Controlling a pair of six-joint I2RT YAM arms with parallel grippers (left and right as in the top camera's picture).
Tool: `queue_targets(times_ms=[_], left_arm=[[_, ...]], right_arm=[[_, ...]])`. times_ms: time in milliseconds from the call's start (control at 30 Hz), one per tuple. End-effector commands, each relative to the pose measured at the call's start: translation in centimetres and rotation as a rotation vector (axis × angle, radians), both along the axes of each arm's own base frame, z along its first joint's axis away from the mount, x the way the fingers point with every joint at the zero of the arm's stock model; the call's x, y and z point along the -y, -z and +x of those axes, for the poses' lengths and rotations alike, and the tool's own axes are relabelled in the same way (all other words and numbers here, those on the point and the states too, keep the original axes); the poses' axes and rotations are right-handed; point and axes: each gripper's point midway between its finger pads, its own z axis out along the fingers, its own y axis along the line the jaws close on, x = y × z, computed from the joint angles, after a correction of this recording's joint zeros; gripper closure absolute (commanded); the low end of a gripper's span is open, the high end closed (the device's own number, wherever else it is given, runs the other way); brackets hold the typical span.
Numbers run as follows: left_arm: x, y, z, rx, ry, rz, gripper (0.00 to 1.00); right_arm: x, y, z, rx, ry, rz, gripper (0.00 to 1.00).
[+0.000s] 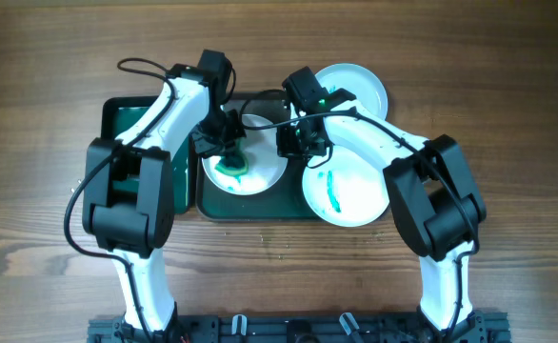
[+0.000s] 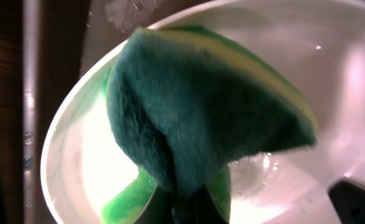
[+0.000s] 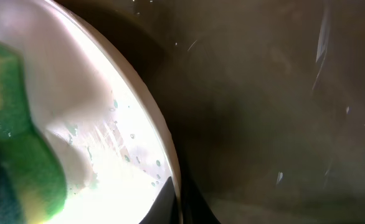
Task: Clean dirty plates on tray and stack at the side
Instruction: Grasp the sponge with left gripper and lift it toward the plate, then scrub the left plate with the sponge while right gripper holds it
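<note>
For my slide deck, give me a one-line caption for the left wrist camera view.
Left gripper holds a green sponge against a white plate, close up.

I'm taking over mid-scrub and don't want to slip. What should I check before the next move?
1. Sponge held in the left tool: ok, pinched at its lower edge.
2. Sponge pressed on the middle plate: ok.
3. Right tool steadying that plate's rim: cannot tell; one finger sits at the rim, but the grip is unclear.
4. Middle plate clean: not ok, teal smear and specks show.
5. Right plate clean: not ok, it has a teal streak.
6. Far plate clean: not ok, it has a teal mark.
</note>
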Motion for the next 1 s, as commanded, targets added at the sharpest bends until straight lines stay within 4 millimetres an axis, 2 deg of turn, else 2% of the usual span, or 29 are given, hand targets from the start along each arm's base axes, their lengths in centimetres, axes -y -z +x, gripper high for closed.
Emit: queue_targets(times_ms=[0, 100, 267, 300, 400, 433, 567, 633, 700, 800, 867, 967], left_arm=[[-0.2, 2.7, -1.4, -0.059, -0.021, 0.043, 0.96], [1.4, 3.2, -2.0, -0.069, 0.035, -0.023, 0.96], [9.4, 1.3, -3.1, -0.015, 0.352, -0.414, 0.96], [9.6, 1.3, -3.2, -0.015, 0.363, -0.414, 0.96], [9.1, 1.8, -2.9, -0.006, 0.349, -0.362, 0.96], [8.0, 2.2, -2.4, -0.005, 0.302, -0.304, 0.96], [1.5, 3.0, -1.5, -0.032, 0.082, 0.023, 0.96], [-2.0, 1.9, -1.5, -0.046, -0.005, 0.193, 0.96], [-3.7, 0.8, -1.4, -0.041, -0.040, 0.274, 0.96], [-3.2, 0.4, -1.4, -0.041, -0.041, 0.252, 0.96], [-1.7, 0.5, -1.8, -0.057, -0.010, 0.182, 0.96], [1.8, 1.4, -2.6, -0.071, 0.116, -0.014, 0.96]], right_arm=[[1.3, 1.4, 0.1, -0.019, 0.012, -0.043, 0.96], [1.3, 1.5, 0.0, -0.020, 0.011, -0.043, 0.96], [1.2, 1.4, 0.0, -0.022, 0.008, -0.036, 0.96], [1.2, 1.4, 0.0, -0.022, 0.008, -0.036, 0.96], [1.3, 1.4, 0.0, -0.022, 0.008, -0.037, 0.96], [1.3, 1.4, 0.0, -0.022, 0.008, -0.037, 0.96], [1.2, 1.4, 0.0, -0.022, 0.008, -0.036, 0.96], [1.2, 1.4, 0.0, -0.022, 0.008, -0.036, 0.96], [1.2, 1.4, 0.0, -0.020, 0.008, -0.035, 0.96], [1.2, 1.4, 0.0, -0.021, 0.008, -0.035, 0.96], [1.2, 1.4, 0.0, -0.021, 0.008, -0.035, 0.96], [1.3, 1.4, -0.1, -0.024, 0.008, -0.038, 0.96]])
